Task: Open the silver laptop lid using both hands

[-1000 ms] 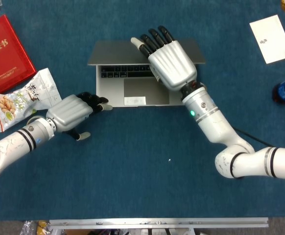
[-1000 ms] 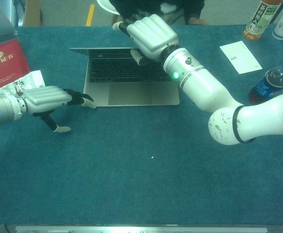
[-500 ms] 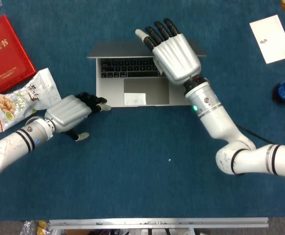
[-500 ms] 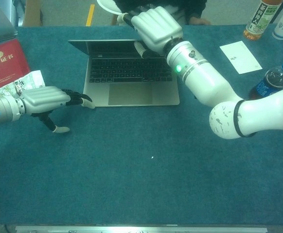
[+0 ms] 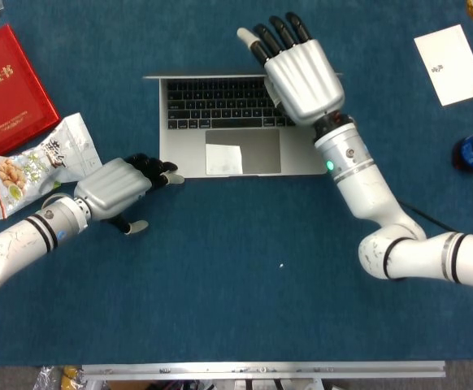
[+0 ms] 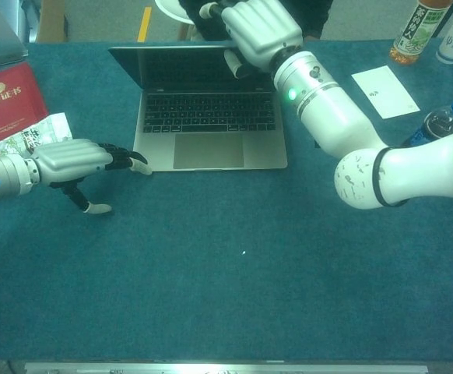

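While pressing dark fingertips against the front left corner of the silver laptop (image 5: 220, 134) base, left hand (image 5: 123, 184) rests low on the blue counter (image 5: 236, 284) toward its left side, fingers extended and holding nothing. Near the middle of the counter's far edge, laptop open with lid (image 6: 181, 68) raised about upright, keyboard and trackpad showing. Right hand (image 5: 300, 69) over the lid's upper right edge, fingers stretched past it; whether gripping or merely pushing, cannot tell.
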`<state>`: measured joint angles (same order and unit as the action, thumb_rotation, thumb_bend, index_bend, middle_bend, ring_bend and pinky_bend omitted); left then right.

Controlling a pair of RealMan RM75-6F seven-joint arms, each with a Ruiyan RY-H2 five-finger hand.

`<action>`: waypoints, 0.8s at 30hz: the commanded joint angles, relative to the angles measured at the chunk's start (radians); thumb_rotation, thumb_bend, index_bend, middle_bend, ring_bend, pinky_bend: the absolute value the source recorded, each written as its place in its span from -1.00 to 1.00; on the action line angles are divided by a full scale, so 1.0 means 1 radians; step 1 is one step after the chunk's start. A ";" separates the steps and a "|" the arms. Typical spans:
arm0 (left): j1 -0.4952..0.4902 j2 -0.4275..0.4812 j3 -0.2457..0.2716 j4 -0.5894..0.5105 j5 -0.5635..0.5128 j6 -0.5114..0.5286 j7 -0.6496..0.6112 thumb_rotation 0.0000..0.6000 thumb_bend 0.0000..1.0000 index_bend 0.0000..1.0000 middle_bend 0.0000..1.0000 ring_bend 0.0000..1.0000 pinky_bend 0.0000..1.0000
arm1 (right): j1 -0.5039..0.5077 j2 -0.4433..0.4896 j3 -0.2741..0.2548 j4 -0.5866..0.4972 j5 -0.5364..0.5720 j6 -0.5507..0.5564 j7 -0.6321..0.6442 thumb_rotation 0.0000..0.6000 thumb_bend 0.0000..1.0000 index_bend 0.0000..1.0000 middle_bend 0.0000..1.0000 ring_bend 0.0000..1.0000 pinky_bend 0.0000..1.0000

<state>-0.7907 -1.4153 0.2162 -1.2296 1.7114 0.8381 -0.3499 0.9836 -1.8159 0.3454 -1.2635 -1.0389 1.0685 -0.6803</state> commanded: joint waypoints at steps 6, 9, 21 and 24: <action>0.000 0.000 0.001 0.000 -0.001 0.001 0.000 0.74 -0.41 -0.75 -0.79 -0.82 -0.82 | 0.008 0.007 0.015 0.024 0.016 -0.001 0.005 1.00 0.01 -0.69 -0.61 -0.75 -0.74; 0.000 0.001 0.002 0.000 -0.001 0.002 0.001 0.74 -0.40 -0.75 -0.79 -0.82 -0.82 | 0.012 0.010 0.022 0.036 0.025 -0.003 0.008 1.00 0.01 -0.69 -0.61 -0.75 -0.74; 0.001 0.001 0.004 -0.002 -0.003 0.001 0.004 0.72 -0.40 -0.75 -0.79 -0.82 -0.82 | 0.028 0.016 0.046 0.091 0.053 -0.010 0.025 1.00 0.01 -0.69 -0.61 -0.75 -0.74; 0.001 0.002 0.004 -0.002 -0.004 0.002 0.005 0.71 -0.40 -0.75 -0.79 -0.82 -0.82 | 0.035 0.012 0.057 0.123 0.067 -0.016 0.034 1.00 0.01 -0.69 -0.61 -0.75 -0.74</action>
<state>-0.7897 -1.4135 0.2204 -1.2320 1.7079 0.8396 -0.3450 1.0141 -1.8017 0.3965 -1.1536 -0.9786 1.0562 -0.6514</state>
